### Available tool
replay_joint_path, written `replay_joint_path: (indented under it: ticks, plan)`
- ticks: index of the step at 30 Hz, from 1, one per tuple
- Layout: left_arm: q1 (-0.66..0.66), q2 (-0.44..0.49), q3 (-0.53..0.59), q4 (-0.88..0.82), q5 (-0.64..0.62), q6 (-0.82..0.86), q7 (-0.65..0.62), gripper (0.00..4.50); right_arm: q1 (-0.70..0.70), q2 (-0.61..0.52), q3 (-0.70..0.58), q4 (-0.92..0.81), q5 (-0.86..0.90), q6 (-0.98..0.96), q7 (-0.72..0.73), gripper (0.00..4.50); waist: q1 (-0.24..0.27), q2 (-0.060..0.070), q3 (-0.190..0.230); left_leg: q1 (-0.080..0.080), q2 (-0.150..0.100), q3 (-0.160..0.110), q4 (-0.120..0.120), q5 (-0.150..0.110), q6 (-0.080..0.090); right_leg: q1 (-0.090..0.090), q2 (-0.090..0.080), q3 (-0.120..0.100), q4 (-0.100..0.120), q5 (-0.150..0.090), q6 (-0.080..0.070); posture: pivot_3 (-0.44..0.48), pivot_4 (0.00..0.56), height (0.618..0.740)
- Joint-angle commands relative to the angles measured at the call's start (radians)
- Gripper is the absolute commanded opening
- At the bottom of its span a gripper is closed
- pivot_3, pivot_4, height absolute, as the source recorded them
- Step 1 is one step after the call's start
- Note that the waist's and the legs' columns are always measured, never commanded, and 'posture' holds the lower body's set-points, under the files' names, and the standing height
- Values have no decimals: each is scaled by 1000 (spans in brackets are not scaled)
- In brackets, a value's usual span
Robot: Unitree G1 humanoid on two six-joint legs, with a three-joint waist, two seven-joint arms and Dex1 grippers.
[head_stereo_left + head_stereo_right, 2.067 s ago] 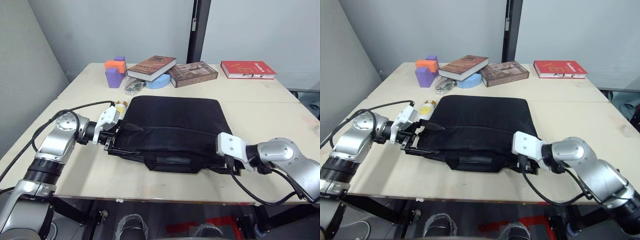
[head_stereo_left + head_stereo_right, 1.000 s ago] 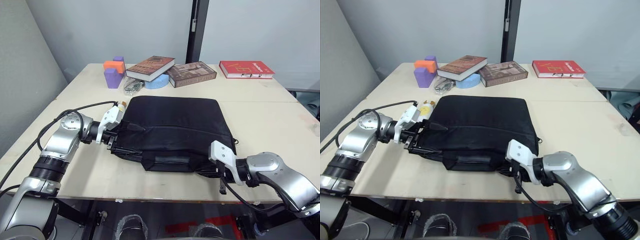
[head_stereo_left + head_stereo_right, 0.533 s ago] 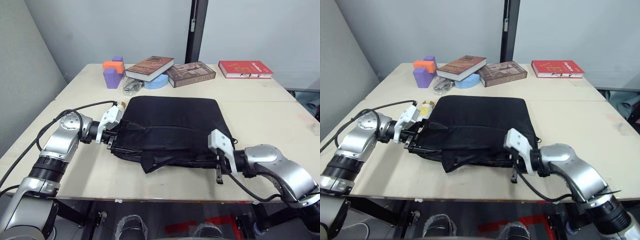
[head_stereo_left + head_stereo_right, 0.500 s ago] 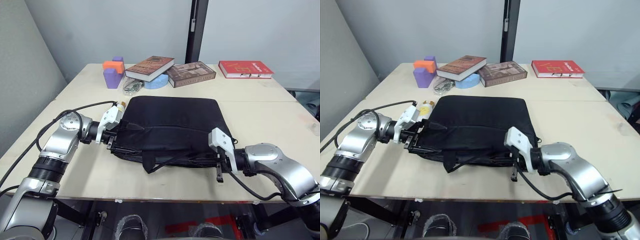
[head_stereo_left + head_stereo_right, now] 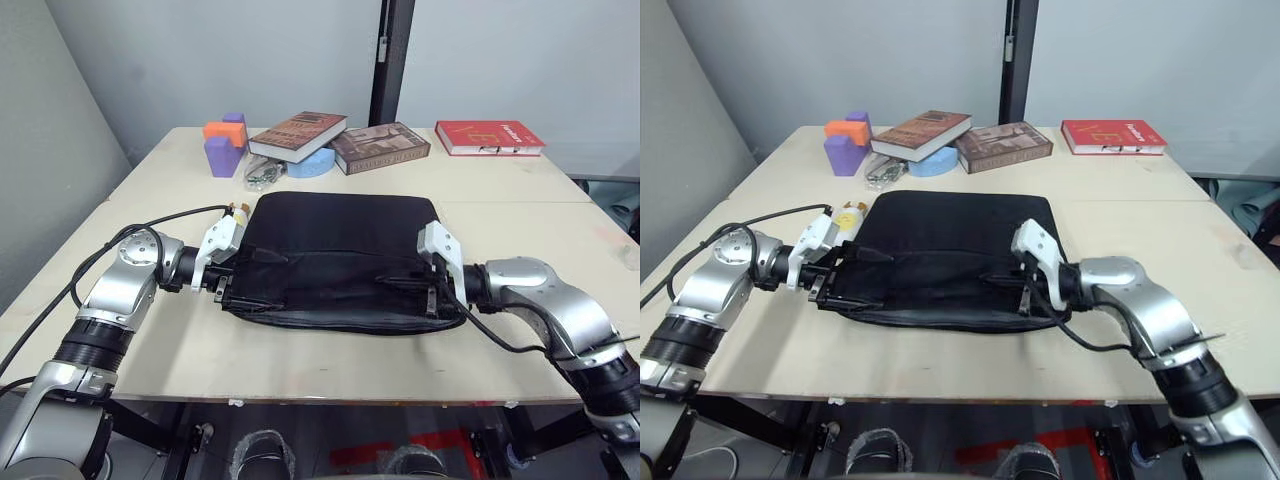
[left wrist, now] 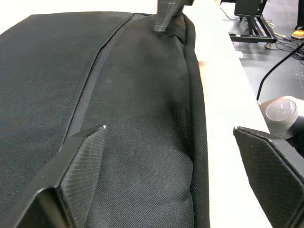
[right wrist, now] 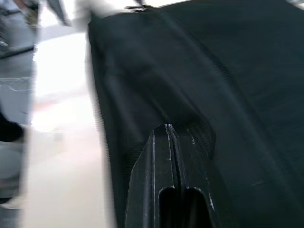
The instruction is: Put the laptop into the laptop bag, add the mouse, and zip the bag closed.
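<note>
— Black fabric everywhere: I see the bag (image 5: 335, 255) flat on the table (image 5: 520, 225), my left gripper (image 5: 222, 290) at its left edge, right gripper (image 5: 432, 300) at its right.

— Fingers?

— My left ones (image 6: 78, 183) stand wide apart astride the bag; my right ones are pressed together on its fabric.

— Clutter?

— Books (image 5: 300, 135), purple blocks (image 5: 222, 150) behind, mostly close together. The left wrist view shows the seam.

Looks like a lab or test room: bare grey walls (image 5: 200, 60), plain pale worktable (image 5: 520, 215) set with staged props, namely foam blocks (image 5: 224, 143) and books (image 5: 298, 135), loose cables on the floor.
</note>
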Motion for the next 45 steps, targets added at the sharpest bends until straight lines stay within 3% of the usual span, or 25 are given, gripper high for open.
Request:
replay_joint_path:
  ticks: [1,15,25,33,38,45]
  plan:
    - [-20,19,29,-26,4,-12,2,4500,-47,25,50,37,-57,-42,4,49,0,0,0,0,0,0,0,0,0,0,0,0,0,0,0,0,150,725]
    - [-33,25,34,-20,2,-6,9,4500,-133,83,68,101,-84,-83,41,49,1,0,0,0,0,0,-1,0,0,0,0,0,0,-1,-1,0,150,725]
    - [-23,25,38,-29,-5,4,27,4500,-309,236,123,381,-200,-170,2,49,0,0,0,-1,0,0,-1,0,-1,-1,0,0,0,-1,-2,0,150,725]
    - [-7,34,52,-43,-12,15,42,4500,-280,243,230,478,-297,-242,82,49,-3,0,0,-1,0,0,-2,0,-2,-1,0,-1,0,-2,-3,0,150,725]
    - [-7,33,62,-49,-17,32,50,4500,-280,249,222,521,-318,-262,100,49,-3,0,-1,1,0,0,-2,0,-1,0,0,-1,0,-2,-3,0,150,725]
    - [-47,-2,123,15,-77,195,157,4500,-293,254,201,514,-310,-243,123,49,-3,0,-1,0,0,0,-2,0,-2,0,0,-1,0,-2,-4,0,150,725]
